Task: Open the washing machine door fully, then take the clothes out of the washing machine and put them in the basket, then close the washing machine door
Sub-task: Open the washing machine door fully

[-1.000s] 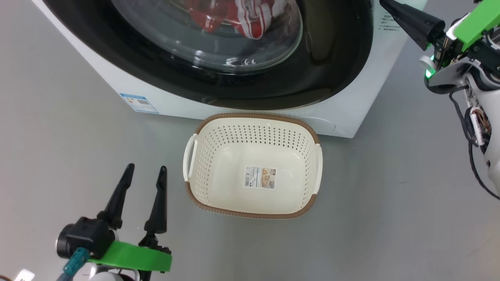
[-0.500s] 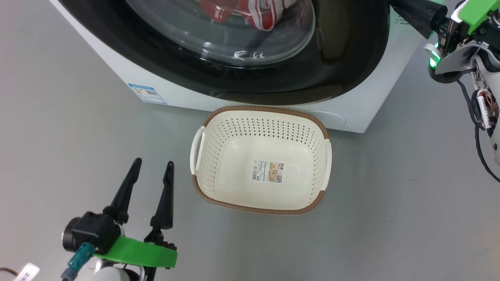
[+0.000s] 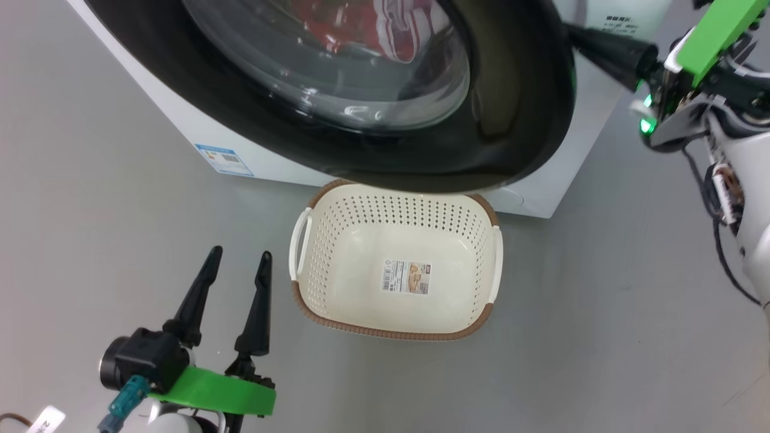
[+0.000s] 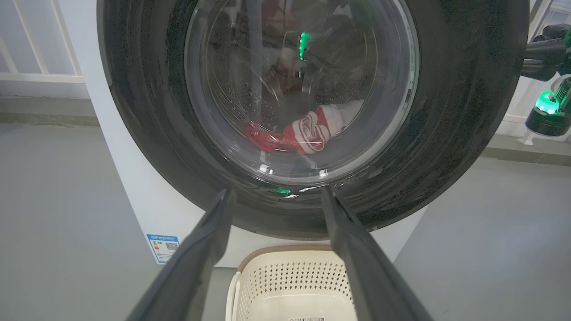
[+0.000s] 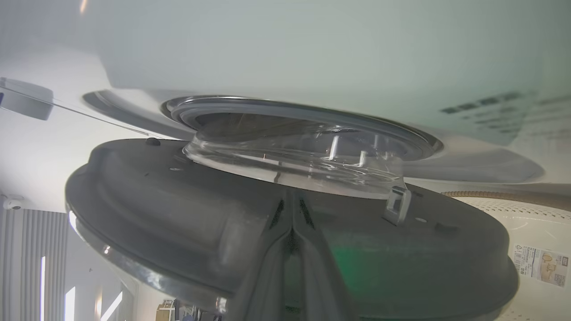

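Note:
The washing machine door [image 3: 517, 108] stands ajar, its black rim hanging over the far rim of the basket [image 3: 385, 332]. My right gripper [image 3: 592, 48] is shut, its tips tucked behind the door's right edge. In the right wrist view the closed fingers [image 5: 292, 223] lie against the door's grey inner face [image 5: 178, 214] below the glass bowl. Red and white clothes [image 3: 403, 30] show through the glass, inside the washing machine [image 3: 541, 198]. My left gripper [image 3: 240, 255] hovers open and empty, left of the basket. The left wrist view faces the door [image 4: 468, 111] and clothes [image 4: 308, 129].
Grey floor surrounds the basket [image 4: 290, 267] and machine [image 4: 129, 178]. A blue label [image 3: 222, 159] sits low on the machine front. My right arm's cabled wrist [image 3: 722, 180] occupies the right side. A white railing [image 4: 40, 76] stands behind the machine on the left.
The door has swung out from the machine front and now overhangs the basket's far rim. My right gripper has slipped behind the door's edge. The head camera has shifted; my left gripper stays put.

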You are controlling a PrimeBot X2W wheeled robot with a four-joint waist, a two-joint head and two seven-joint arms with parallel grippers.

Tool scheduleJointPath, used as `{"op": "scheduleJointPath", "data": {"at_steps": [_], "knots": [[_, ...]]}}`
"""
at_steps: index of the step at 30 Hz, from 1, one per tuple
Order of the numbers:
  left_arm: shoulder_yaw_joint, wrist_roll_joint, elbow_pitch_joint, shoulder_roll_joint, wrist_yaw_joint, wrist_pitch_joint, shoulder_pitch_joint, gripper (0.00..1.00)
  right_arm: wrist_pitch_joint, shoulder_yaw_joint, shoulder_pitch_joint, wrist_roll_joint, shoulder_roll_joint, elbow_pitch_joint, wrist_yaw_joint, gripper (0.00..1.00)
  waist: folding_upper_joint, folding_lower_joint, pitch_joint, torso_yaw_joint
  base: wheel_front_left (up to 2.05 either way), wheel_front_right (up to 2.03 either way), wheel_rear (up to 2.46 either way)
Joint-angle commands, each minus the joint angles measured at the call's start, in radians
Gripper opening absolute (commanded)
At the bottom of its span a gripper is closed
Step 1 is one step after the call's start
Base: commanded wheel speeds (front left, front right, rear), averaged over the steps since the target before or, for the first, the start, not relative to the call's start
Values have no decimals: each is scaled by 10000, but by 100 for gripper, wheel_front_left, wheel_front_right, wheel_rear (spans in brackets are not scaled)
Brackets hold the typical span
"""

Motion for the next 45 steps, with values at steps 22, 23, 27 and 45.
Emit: {"op": "scheduleJointPath", "data": {"at_steps": [22, 23, 27, 45], "knots": [[362, 151, -110, 183, -32, -122, 928, 100, 934, 461, 3605, -233, 853, -3388, 17, 0, -1, 0, -1331, -44, 0, 0, 0], [352, 146, -115, 183, -32, -122, 964, 100, 983, 498, 3716, -253, 879, -3517, 17, 0, -1, 0, -1365, -25, 0, 0, 0], [297, 110, -120, 183, -22, -122, 1095, 100, 1158, 597, 4118, -281, 995, -3974, 17, 0, -1, 0, -1519, 97, 0, 0, 0], [318, 119, -77, 183, 234, -122, 1545, 100, 1566, 1083, 5377, -531, 1661, -5084, 17, 0, -1, 0, -2057, 1042, 0, 0, 0]]}}
